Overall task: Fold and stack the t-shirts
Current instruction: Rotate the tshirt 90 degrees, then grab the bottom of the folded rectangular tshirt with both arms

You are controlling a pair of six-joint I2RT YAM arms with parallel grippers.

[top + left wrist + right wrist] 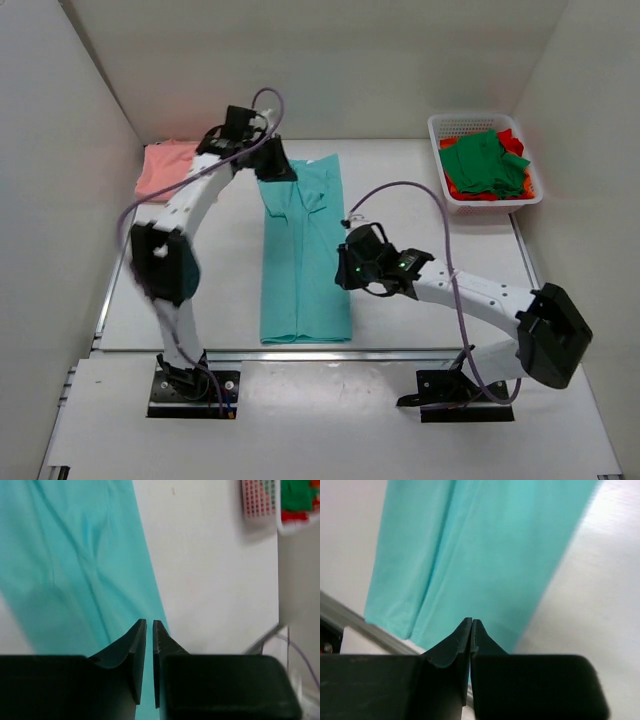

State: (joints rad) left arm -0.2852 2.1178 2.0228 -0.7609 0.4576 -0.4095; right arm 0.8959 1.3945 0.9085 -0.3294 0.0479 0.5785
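Right gripper (471, 625) pinched shut (empty) over teal t-shirt (303, 250); left gripper (149, 625) shut too.

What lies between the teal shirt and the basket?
Between teal shirt and basket there is only bare table, with a purple cable arcing over it, as the top view shows. The left wrist view agrees.

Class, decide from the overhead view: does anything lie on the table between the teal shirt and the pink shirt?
Nothing visible lies between teal shirt and pink shirt; only the left arm crosses above.
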